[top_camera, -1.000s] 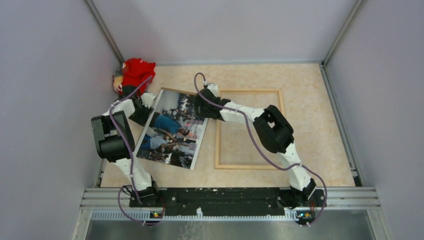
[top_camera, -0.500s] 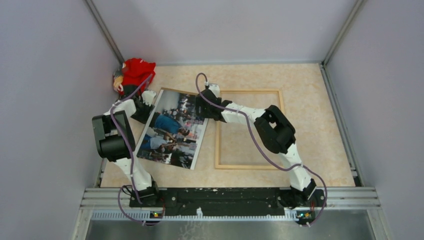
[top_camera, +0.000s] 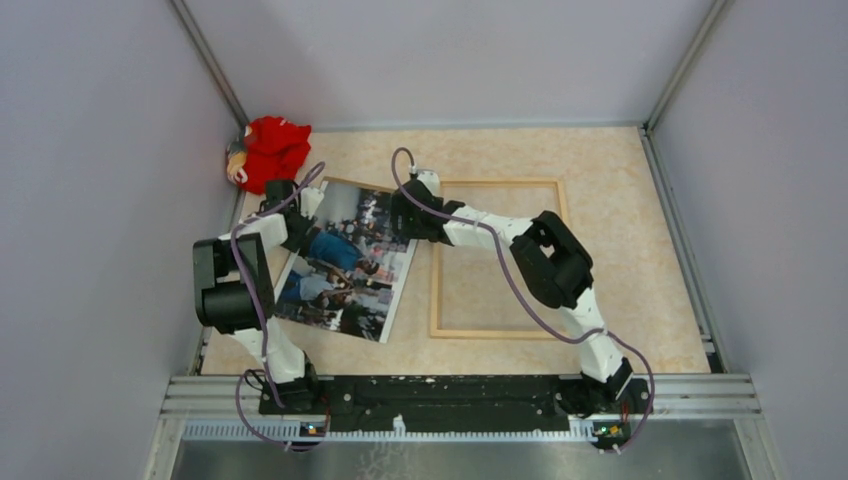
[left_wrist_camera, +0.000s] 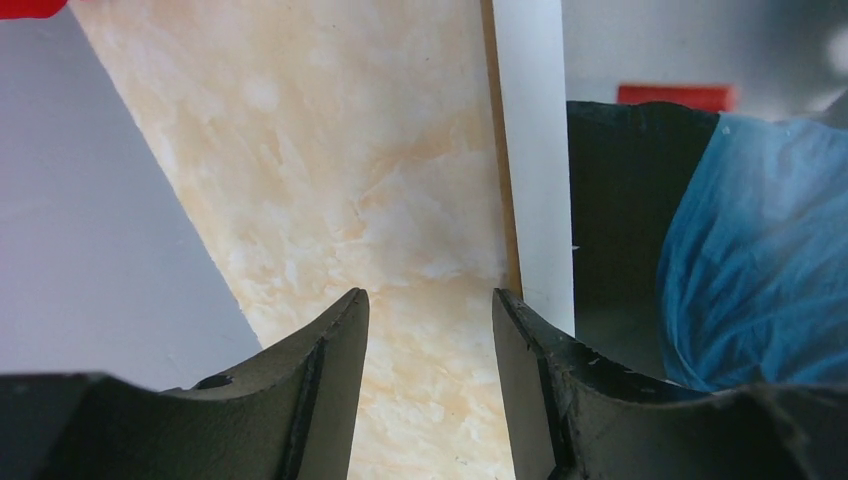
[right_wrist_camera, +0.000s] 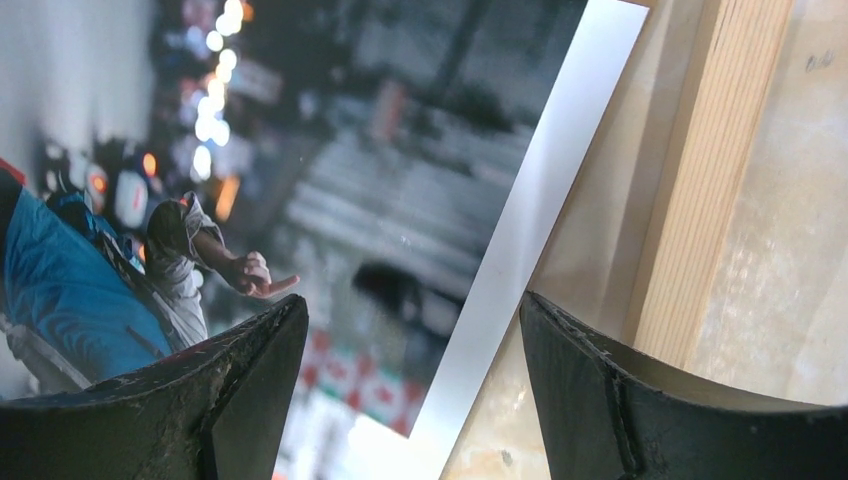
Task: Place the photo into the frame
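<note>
The photo (top_camera: 345, 262) lies face up on the table, left of the light-wood frame (top_camera: 436, 290), tilted, with a brown edge showing under its far side. My left gripper (top_camera: 288, 202) is open and empty at the photo's far left edge. In the left wrist view the gripper (left_wrist_camera: 428, 295) has bare table between its jaws, and the right finger is over the photo (left_wrist_camera: 740, 250) beside its white border. My right gripper (top_camera: 403, 222) is open low over the photo's right edge. In the right wrist view the gripper (right_wrist_camera: 412, 298) straddles the photo's (right_wrist_camera: 350, 150) white border, next to the frame's left rail (right_wrist_camera: 705, 180).
A red cloth figure (top_camera: 272, 148) sits in the far left corner, just beyond my left gripper. The grey side wall (left_wrist_camera: 90, 230) runs close on the left. The frame lies flat with the table showing through its pane.
My left gripper has moved only slightly. The right arm and the photo have barely moved.
</note>
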You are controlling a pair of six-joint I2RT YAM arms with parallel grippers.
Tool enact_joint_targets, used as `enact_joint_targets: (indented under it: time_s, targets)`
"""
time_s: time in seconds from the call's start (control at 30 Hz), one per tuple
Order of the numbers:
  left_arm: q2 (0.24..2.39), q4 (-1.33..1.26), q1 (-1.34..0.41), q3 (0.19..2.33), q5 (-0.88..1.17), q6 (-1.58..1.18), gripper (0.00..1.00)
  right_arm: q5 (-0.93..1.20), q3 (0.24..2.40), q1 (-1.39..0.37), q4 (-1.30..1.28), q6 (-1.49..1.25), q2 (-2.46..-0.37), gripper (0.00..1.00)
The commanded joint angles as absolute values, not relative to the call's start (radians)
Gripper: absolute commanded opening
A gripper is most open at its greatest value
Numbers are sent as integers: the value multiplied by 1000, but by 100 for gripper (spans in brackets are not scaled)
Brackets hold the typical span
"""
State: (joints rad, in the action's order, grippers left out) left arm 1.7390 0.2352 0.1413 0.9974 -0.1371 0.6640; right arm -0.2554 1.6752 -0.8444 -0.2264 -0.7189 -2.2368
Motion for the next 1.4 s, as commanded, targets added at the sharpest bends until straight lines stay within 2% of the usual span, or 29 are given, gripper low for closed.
enact_joint_targets:
  time_s: [0.0,0.33,0.73,1.03,1.37]
  targets:
    - [1754,180,107,910,-109,643,57,-107,1626,-915,-261,-775,-2158,77]
    - [1803,184,105,879,-96,653,54,-99,1592,-930,-159,-762,-2124,78]
    - [1867,231,90,888,-51,669,49,-198,1735,-971,-233,-587,-2183,79]
    - [1881,277,89,914,-42,675,49,-257,1824,-985,-276,-472,-2206,80]
    - [1865,329,102,947,-21,672,49,-251,1708,-954,-333,-636,-2136,83]
